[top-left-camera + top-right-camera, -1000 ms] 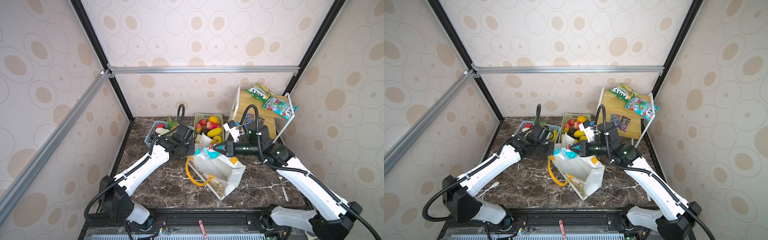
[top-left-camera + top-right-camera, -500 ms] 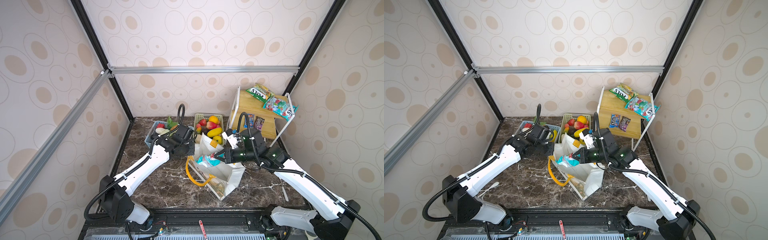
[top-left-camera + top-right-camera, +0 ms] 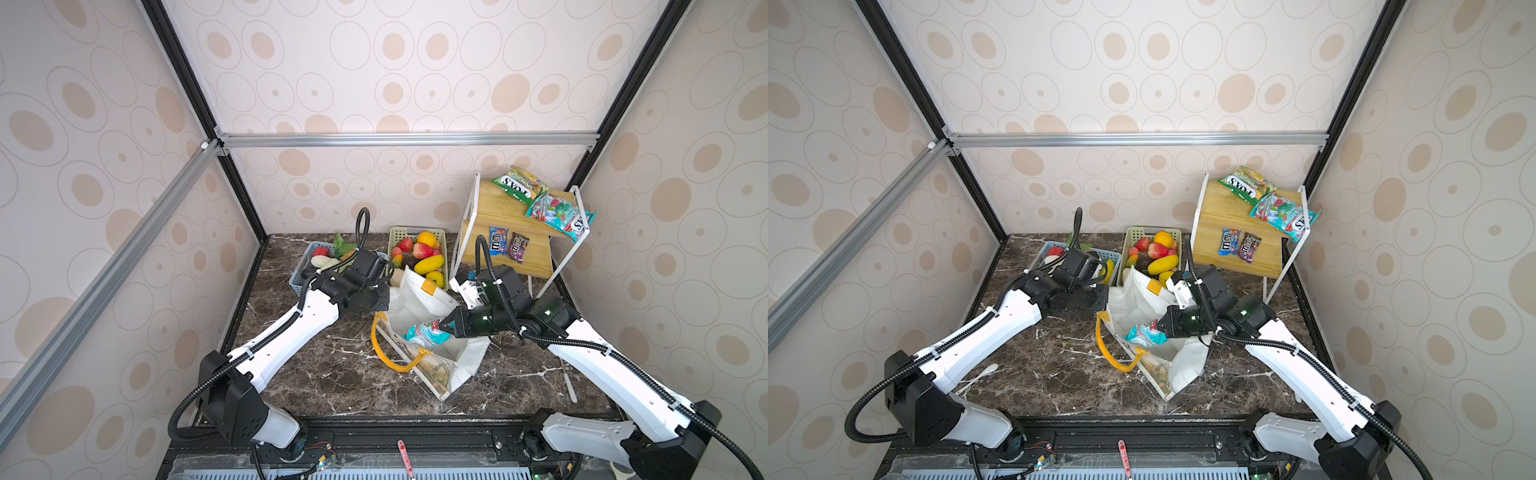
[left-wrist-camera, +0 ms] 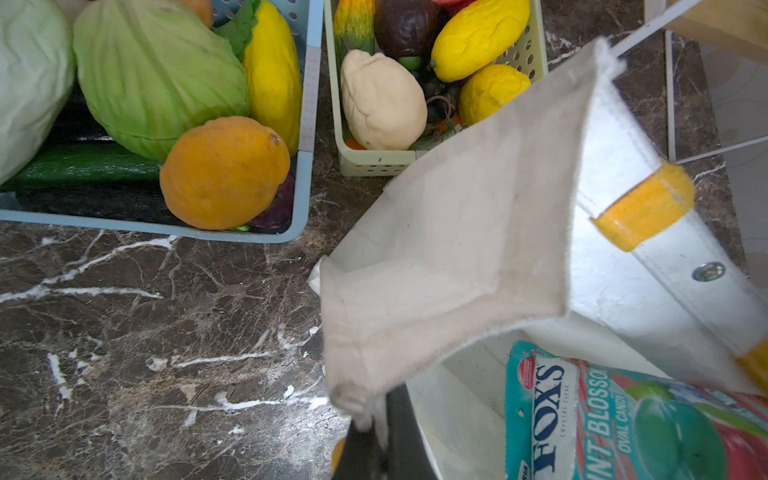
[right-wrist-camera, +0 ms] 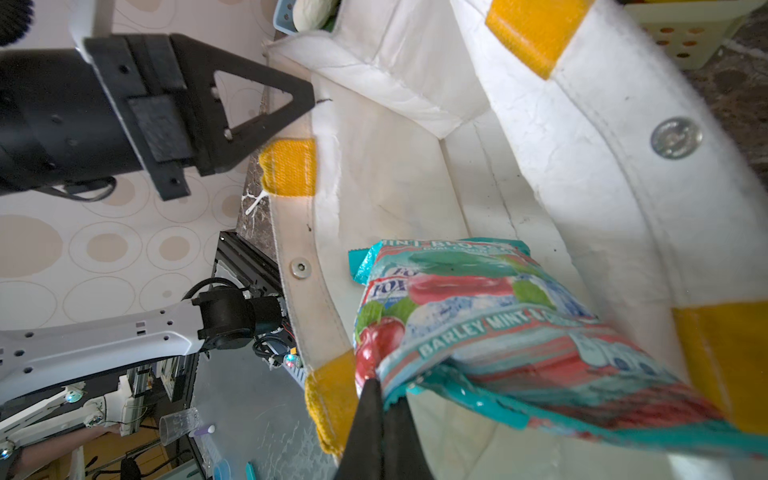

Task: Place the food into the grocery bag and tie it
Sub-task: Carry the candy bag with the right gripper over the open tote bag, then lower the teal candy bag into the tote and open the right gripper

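The right pincer [image 3: 446,324] is clamped on one end of the teal Fox's candy packet [image 3: 426,334], reaching in from the 3 o'clock side of the grocery bag [image 3: 419,297]. The packet hangs inside the bag's open mouth, between the white walls. I cannot tell whether its far end touches the bottom.

The left pincer [image 4: 374,436] is closed on the bag's cloth rim at about 10 o'clock, lifting that corner so the mouth gapes. The bag slumps on the counter [image 3: 332,365], and its yellow handle [image 3: 386,357] loops out toward 7 o'clock.

To do this step well, the packet should go lower and toward the middle of the bag before the right pincer lets go. Released near the rim, this crinkly, light thing could catch on a wall or slide out. The left pincer should hold the rim up until the right pincer is clear, since the soft cloth would likely fold shut. The right arm should leave upward, away from the handle loop.

More food sits in the green basket [image 3: 415,228] at 12 o'clock and the blue basket [image 3: 297,278] at 10 o'clock.
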